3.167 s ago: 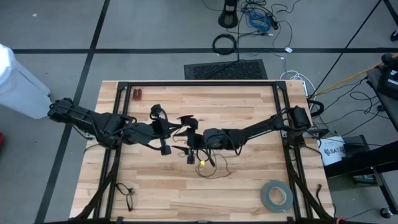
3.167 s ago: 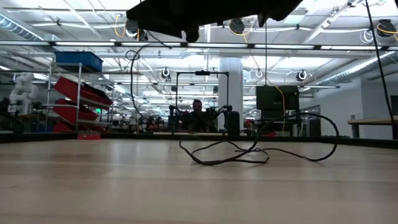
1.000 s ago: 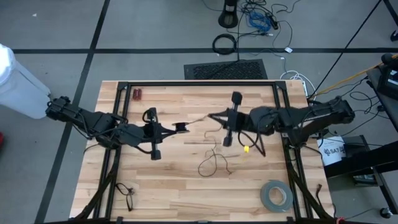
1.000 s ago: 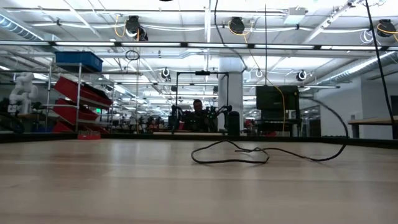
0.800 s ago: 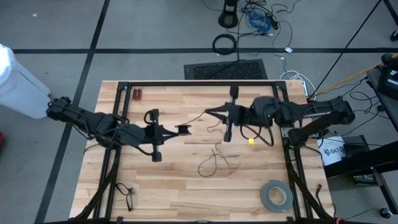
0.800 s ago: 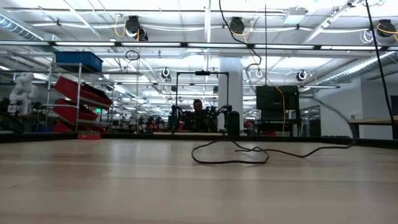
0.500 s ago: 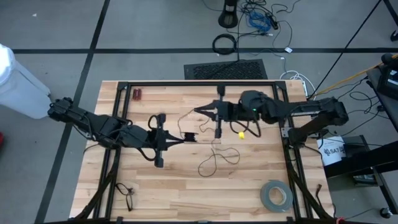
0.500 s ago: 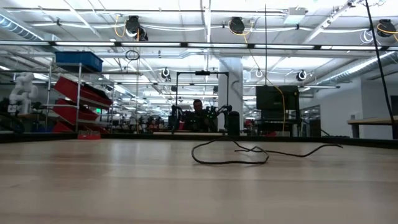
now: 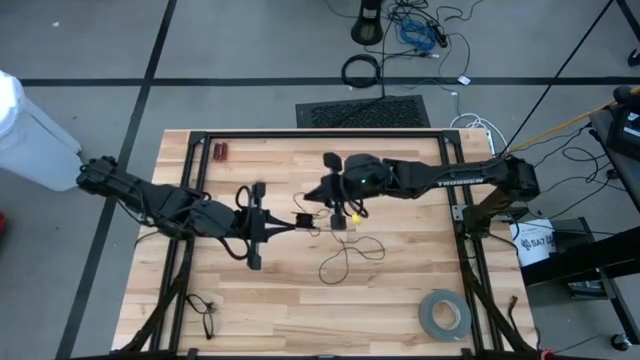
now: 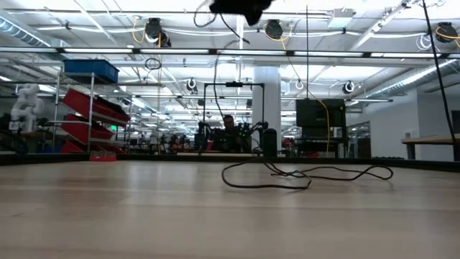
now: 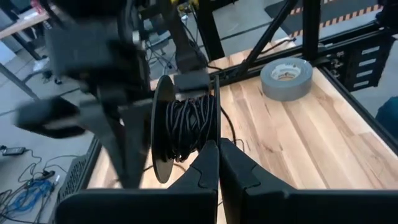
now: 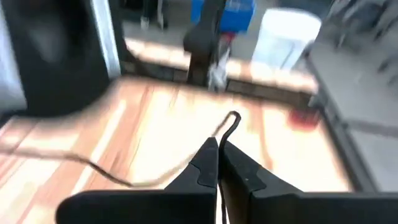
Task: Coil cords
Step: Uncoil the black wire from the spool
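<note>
A thin black cord (image 9: 347, 250) is being wound onto a small spool (image 11: 186, 127) above the middle of a wooden table (image 9: 400, 290). The spool, already thick with black turns, is gripped by the left gripper (image 9: 297, 222), whose fingers (image 11: 205, 171) are clamped on its lower edge, as the left wrist view shows. It is held clear of the boards, apparently so that fresh cord can be passed around it.

The right gripper (image 9: 327, 190) is poised just at one o'clock from the spool, its fingers (image 12: 208, 158) pressed tightly together on a strand of the cord, which is seen curling out past the fingertips in the right wrist view. A small yellow piece (image 9: 353, 214) hangs below that arm; what it is cannot be told. The two grippers are kept close together, probably so that each pass of cord stays short and taut.

The unwound remainder of the cord lies slack in loose loops on the table at five o'clock from the spool, where it is also seen in the low view (image 10: 287, 176). A grey tape roll (image 9: 444, 315) rests untouched, well apart, toward the table's five o'clock corner. Judged by the slack left, several more turns are needed.
</note>
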You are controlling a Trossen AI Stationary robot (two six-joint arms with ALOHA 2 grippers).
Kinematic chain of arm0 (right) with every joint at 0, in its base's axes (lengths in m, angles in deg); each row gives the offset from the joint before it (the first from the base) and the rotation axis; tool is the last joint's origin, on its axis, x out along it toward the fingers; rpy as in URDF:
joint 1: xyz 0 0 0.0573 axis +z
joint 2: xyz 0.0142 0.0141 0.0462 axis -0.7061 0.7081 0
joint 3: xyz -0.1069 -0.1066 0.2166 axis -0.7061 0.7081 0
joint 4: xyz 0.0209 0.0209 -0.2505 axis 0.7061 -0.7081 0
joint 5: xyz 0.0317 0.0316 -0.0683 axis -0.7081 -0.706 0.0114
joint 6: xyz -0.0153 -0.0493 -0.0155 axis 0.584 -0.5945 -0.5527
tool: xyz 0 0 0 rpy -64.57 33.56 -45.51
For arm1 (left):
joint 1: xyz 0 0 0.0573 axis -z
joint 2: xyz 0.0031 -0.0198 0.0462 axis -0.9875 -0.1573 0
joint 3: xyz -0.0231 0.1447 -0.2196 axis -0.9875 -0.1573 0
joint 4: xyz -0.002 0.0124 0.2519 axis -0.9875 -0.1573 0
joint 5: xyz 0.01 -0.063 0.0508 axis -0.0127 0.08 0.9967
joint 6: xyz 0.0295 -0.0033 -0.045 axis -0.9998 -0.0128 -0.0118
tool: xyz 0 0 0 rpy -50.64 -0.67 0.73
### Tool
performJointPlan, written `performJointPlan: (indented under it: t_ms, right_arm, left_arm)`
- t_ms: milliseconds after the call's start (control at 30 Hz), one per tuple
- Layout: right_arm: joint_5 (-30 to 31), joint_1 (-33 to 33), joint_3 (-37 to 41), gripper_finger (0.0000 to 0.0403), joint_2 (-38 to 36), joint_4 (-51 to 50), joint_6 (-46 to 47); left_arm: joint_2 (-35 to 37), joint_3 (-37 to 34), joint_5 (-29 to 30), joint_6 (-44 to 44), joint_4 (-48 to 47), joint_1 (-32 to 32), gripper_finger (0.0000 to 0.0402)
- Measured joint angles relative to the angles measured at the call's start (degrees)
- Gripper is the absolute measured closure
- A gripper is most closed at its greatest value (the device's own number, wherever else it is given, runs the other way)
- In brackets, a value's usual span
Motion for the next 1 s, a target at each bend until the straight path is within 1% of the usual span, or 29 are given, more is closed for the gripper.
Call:
performJointPlan:
  t_ms: [67, 167, 400, 600, 667, 767, 867, 1000]
  right_arm:
    - [0.0, 0.0, 0.0, 0.0403, 0.0, -5.6, 2.2]
    - [0.1, 0.9, 0.0, 0.0403, 0.0, -12.6, 5.0]
    - [0.2, 5.7, 0.0, 0.0403, 0.0, -23.4, 9.3]
    - [1.0, 9.6, 0.0, 0.0403, -0.1, -28.7, 13.5]
    - [2.5, 11.0, 0.0, 0.0400, -0.1, -29.6, 14.8]
    - [3.8, 13.1, 0.0, 0.0387, -0.6, -30.7, 16.3]
    - [4.3, 15.3, 0.0, 0.0369, -1.4, -31.9, 19.2]
    - [10.4, 19.0, 0.0, 0.0347, -2.2, -32.9, 21.7]
  left_arm:
    - [0.5, 0.0, 0.5, -0.1, -0.1, 0.9, 0.0402]
    - [1.3, 0.0, 3.2, -0.1, -0.3, 2.6, 0.0402]
    - [3.6, 0.0, 9.9, 1.8, -4.8, 6.3, 0.0402]
    - [5.2, 0.0, 14.9, 4.9, -8.6, 8.3, 0.0402]
    - [5.3, 0.0, 16.0, 6.0, -9.9, 8.7, 0.0402]
    - [5.4, 0.0, 17.3, 6.4, -10.5, 8.7, 0.0402]
    - [5.4, 0.0, 17.4, 6.4, -10.5, 8.7, 0.0402]
    - [5.4, 0.0, 17.8, 6.9, -10.5, 8.7, 0.0402]
